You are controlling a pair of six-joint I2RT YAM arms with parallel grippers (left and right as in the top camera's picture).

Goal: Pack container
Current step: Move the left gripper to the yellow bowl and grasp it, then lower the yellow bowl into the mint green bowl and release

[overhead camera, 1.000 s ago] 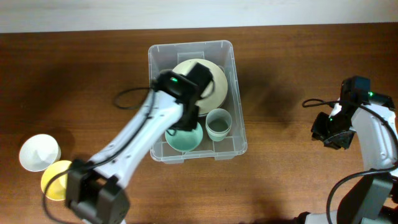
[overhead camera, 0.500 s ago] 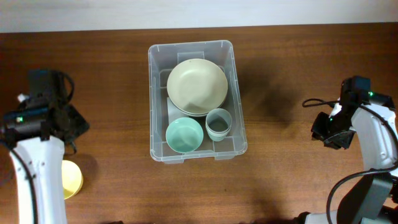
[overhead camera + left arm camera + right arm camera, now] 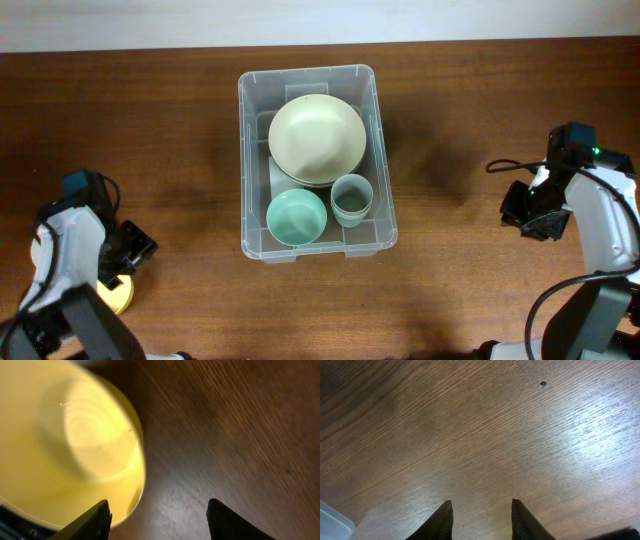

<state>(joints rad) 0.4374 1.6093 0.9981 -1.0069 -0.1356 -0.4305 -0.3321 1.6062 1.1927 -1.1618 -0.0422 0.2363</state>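
Container (image 3: pixel 305 72) sits mid-table. Inside it: cream bowl (image 3: pixel 316 138) at 12 o'clock, teal bowl (image 3: pixel 297 217) at 7, small cup (image 3: pixel 351 198) at 5. Left gripper (image 3: pixel 160 520) is at the container's 8 o'clock, jaws apart, beside yellow bowl (image 3: pixel 65 445). Right gripper (image 3: pixel 482 520) is at 3 o'clock, jaws apart, over bare table (image 3: pixel 470 435).

1 yellow bowl (image 3: pixel 65 445) stands upright on the dark brown wooden table (image 3: pixel 235 435).
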